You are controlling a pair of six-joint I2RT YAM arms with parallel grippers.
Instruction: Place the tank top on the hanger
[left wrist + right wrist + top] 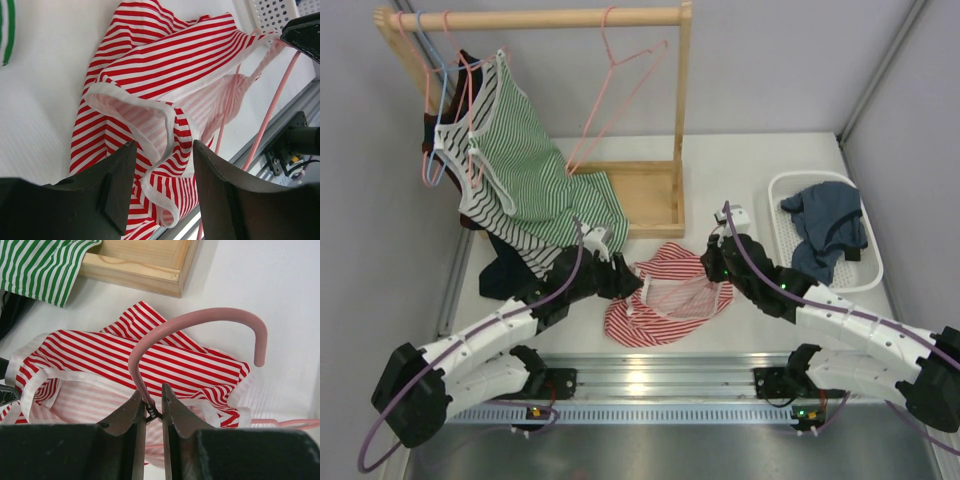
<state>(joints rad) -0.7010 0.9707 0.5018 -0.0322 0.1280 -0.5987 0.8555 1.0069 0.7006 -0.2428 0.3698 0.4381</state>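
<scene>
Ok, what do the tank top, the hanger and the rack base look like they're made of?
The tank top looks like thin, soft, matte fabric, likely a knit: it crumples and folds, and the stripes show paler on the inside. The hanger is thin wire, probably metal under a smooth pink coating; bare twisted strands show at its neck. The rack base is pale wood, apparently unvarnished, with visible grain.

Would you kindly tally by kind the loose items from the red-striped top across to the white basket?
Tank top: 1
Pink hanger: 1
White basket: 1
Dark blue garment: 1
Total: 4
</scene>
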